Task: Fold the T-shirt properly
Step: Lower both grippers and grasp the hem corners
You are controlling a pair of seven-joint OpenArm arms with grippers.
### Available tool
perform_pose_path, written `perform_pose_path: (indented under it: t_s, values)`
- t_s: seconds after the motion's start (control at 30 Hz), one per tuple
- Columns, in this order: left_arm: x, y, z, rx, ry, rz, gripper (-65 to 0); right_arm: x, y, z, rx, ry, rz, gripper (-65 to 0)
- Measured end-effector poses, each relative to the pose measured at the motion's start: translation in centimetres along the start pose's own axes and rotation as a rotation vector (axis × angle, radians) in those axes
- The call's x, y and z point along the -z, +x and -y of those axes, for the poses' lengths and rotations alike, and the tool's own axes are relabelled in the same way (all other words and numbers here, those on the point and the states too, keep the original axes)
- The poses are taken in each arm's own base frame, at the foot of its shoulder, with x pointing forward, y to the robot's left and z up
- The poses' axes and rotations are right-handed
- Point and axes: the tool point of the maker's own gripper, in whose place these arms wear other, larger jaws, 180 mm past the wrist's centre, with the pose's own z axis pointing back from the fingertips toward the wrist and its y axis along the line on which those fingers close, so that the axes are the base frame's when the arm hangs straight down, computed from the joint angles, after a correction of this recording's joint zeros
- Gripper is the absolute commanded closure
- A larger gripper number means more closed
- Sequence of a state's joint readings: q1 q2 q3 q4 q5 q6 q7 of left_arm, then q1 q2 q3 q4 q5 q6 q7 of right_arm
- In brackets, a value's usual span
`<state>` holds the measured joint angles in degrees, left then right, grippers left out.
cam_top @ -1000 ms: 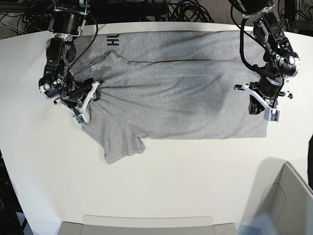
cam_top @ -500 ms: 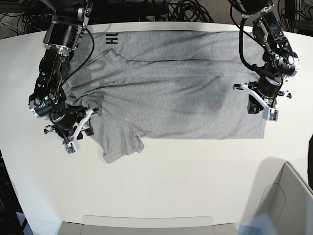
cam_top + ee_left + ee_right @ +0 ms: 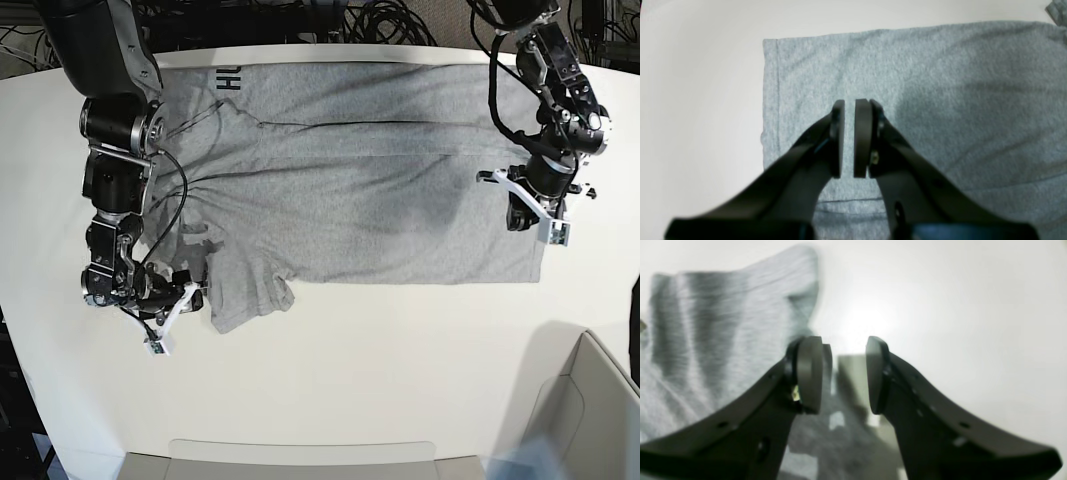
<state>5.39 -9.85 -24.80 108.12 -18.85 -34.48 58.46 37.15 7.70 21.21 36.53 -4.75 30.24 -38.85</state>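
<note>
- One light heather-grey short-sleeved T-shirt (image 3: 350,190) lies spread flat on the white surface (image 3: 360,380), long axis left-right in the base view, hem end at that view's right.
- Black block lettering (image 3: 231,82) shows on a folded-over strip along the far edge, near the far-left corner in the base view; only a few capitals are readable.
- A sleeve (image 3: 250,295) sticks out toward the near side at the base view's left, cloth around it creased.
- Left pincer (image 3: 848,133) hangs over the hem end of the shirt, just inside the hemmed corner. Jaws are nearly together with only a thin slit between the dark pads (image 3: 862,136); grey fabric shows through the slit, nothing pinched between them. Clenched, empty.
- In the base view the same pincer (image 3: 540,215) sits above the shirt's right edge, arm coming down from the far right.
- Right pincer (image 3: 843,373) is released: clear gap between its pads, bare surface visible through it. The wrist picture is motion-blurred.
- Right pincer holds nothing; the sleeve lies just beside it, to the left in its wrist view.
- In the base view that pincer (image 3: 172,305) is low by the near-left sleeve, at the fabric edge; contact with the cloth cannot be told.
- A pale open box (image 3: 585,410) sits at the near-right corner.
</note>
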Motion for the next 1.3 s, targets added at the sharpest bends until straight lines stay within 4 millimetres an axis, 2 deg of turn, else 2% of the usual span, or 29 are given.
perform_pose_path:
  t_s: [0.23,0.43,0.5,0.63,0.83,1.03,1.1,1.23,1.3]
  values:
    - [0.0,0.0,0.0,0.000,0.000,-0.001,-5.1,1.2,-1.2,-0.5,0.044,0.037,-0.002,-22.4]
    - [0.0,0.0,0.0,0.000,0.000,0.000,-5.1,2.0,-1.3,-2.2,0.054,0.072,0.010,-21.1]
    - [0.0,0.1,0.0,0.000,0.000,0.002,-5.1,2.2,-1.4,-2.5,0.061,0.078,0.018,-16.1]
    - [0.2,0.2,0.0,-0.003,-0.002,0.003,-5.1,2.2,-1.9,-2.5,0.043,0.075,0.002,0.0]
    - [1.6,-2.6,-0.1,-0.050,-0.020,-0.080,-5.1,1.5,-2.2,-2.3,0.007,0.057,-0.053,0.0]
    - [2.5,-0.7,-0.2,-0.068,-0.026,-0.038,-5.9,-0.5,-3.1,-1.5,-0.086,-0.037,-0.022,0.0]
    - [2.9,0.1,-0.4,-0.066,-0.024,-0.033,-10.7,-0.9,-3.0,-1.7,-0.099,-0.047,-0.037,0.0]
    - [5.0,3.2,-1.1,-0.116,-0.043,0.019,-30.6,-1.0,-1.7,-2.4,-0.103,-0.034,-0.022,0.0]
    - [6.1,3.5,-1.7,-0.137,-0.049,0.009,-34.1,-1.1,-1.7,-2.4,-0.104,-0.036,-0.026,0.0]
